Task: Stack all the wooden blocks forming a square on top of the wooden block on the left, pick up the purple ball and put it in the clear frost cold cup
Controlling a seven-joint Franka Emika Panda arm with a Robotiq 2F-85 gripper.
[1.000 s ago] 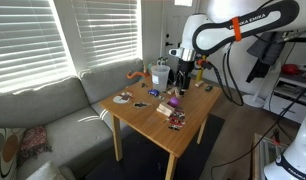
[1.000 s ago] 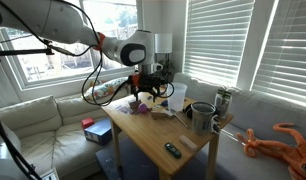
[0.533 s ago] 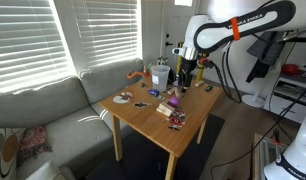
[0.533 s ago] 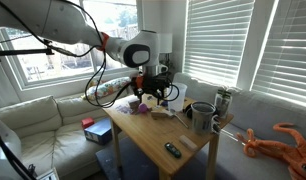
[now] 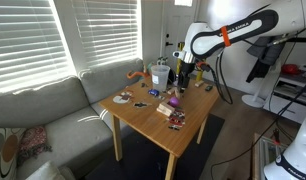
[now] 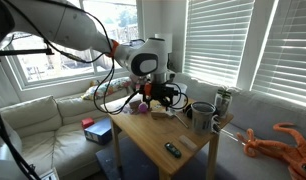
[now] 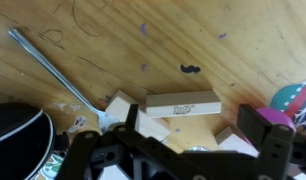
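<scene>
1. The tool hangs with its fingers spread apart and nothing between them, low over the far end of the surface.
2. Compared with a second ago, the arm has swung across and dipped, bringing the tool in over the clutter at that end.
3. Directly beneath it lie the wooden blocks: one long piece with smaller ones crowded against it, all lying flat and none stacked.
4. The purple ball sits unmoved at mid-surface, apart from the clear frost cold cup.
5. This looks like the approach for a first block pick. The stacking and the ball's trip to the cup both remain.
</scene>
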